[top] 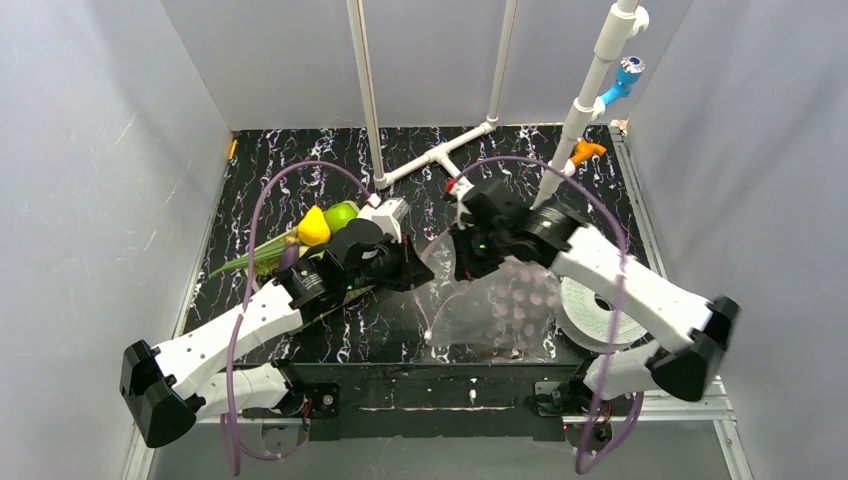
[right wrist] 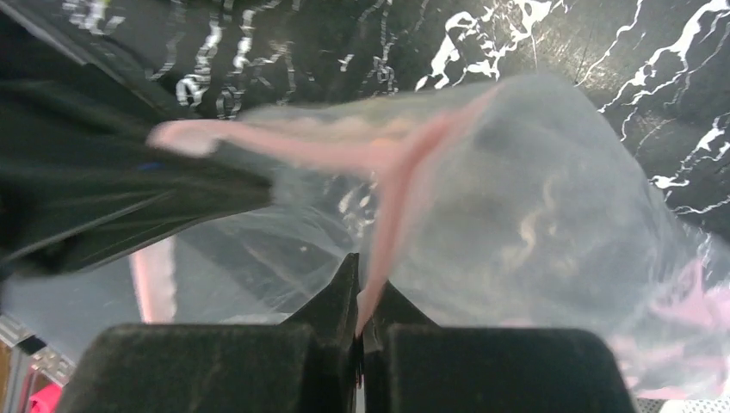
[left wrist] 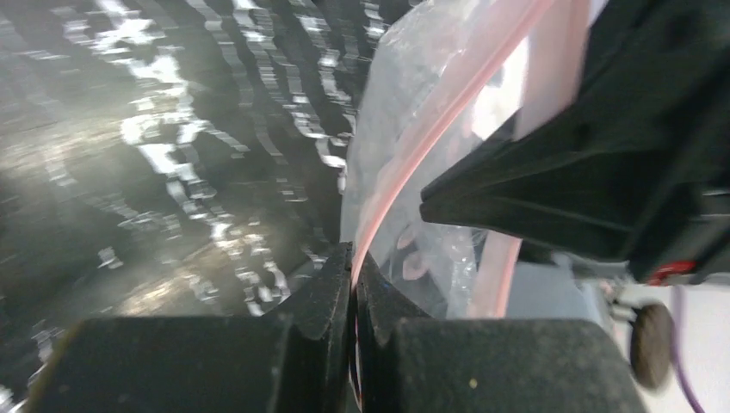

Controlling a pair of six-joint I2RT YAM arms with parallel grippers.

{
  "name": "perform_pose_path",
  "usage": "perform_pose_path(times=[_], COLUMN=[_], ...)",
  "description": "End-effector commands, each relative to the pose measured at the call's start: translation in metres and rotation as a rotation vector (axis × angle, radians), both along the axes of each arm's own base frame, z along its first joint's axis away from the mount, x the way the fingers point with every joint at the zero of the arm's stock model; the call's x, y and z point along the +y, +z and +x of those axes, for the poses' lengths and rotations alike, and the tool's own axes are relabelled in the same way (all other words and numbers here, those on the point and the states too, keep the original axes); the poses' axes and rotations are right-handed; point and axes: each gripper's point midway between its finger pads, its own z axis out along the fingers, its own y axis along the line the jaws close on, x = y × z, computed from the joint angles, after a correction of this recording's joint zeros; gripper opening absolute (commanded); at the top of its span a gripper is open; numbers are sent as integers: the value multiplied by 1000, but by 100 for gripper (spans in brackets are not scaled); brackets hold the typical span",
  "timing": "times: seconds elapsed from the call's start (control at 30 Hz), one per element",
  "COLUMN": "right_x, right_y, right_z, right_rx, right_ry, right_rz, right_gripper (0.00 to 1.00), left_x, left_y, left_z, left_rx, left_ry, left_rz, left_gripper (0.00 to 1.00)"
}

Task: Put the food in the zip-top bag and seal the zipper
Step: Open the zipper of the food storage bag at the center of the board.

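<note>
The clear zip-top bag with pink dots lies at mid-table, its mouth end lifted. My left gripper is shut on the pink zipper, pinched between its fingertips. My right gripper is shut on the same zipper close by, at its fingertips. The bag hangs slack behind the strip. The food sits at the left: a yellow piece, a green apple and a leek, partly hidden by my left arm. I see no food inside the bag.
A white round disc lies right of the bag under my right arm. White pipes stand at the back. My right gripper's black body fills the right of the left wrist view, very close.
</note>
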Motion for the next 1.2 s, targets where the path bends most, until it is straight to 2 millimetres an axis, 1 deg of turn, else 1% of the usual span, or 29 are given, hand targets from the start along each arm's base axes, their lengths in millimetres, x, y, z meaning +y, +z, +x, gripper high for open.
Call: perform_pose_path(times=[0.0, 0.07, 0.17, 0.27, 0.4, 0.43, 0.47, 0.53, 0.6, 0.67, 0.7, 0.73, 0.87, 0.93, 1.0, 1.07, 1.1, 1.17], right_x=[21, 22, 22, 26, 27, 27, 27, 28, 28, 28, 28, 28, 29, 28, 28, 28, 27, 27], right_y=[-29, -33, -24, -18, -19, -20, -21, -24, -24, -23, -23, -23, -22, -22, -22, -21, -20, -18], right_z=[26, 26, 23, 18, 15, 14, 13, 12, 12, 11, 11, 11, 9, 9, 9, 9, 9, 7], right_rx=[-12, -8, -36, -44, -46, -43, -40, -33, -34, -34, -40, -44, -46, -49, -58, -63, -63, -66], right_ry=[-28, -25, -17, 2, -2, -2, 0, 3, 4, 8, 10, 10, 16, 20, 21, 23, 26, 33], right_rz=[-24, -21, 27, 93, 130, 131, 132, 132, 134, 139, 147, 154, 167, 171, 176, 178, 178, 180], right_gripper=[1, 1, 1, 1, 1, 1, 1, 1, 1, 1, 1, 1, 1, 1, 1, 1, 1, 1], left_x=[64, 78, 81, 80, 85, 86, 87, 93, 104, 117, 124, 131, 170, 193, 214, 236, 247, 263], left_y=[-42, -60, -75, -75, -63, -60, -57, -50, -43, -33, -26, -19, 11, 20, 25, 24, 24, 22], left_z=[24, 25, 22, 21, 23, 22, 22, 21, 21, 22, 22, 23, 30, 36, 42, 48, 51, 57], left_rx=[-1, 17, 50, 53, 16, 3, -12, -46, -82, -130, -163, -196, -325, -368, -381, -334, -296, -223], left_ry=[314, 355, 357, 352, 363, 355, 345, 331, 343, 357, 363, 370, 466, 537, 602, 682, 738, 814], left_rz=[239, 317, 350, 344, 337, 340, 347, 366, 389, 417, 430, 447, 544, 627, 705, 747, 737, 673], left_gripper=[0, 0, 0, 0, 0, 5, 15, 46, 71, 88, 95, 98, 98, 98, 98, 98, 98, 98])
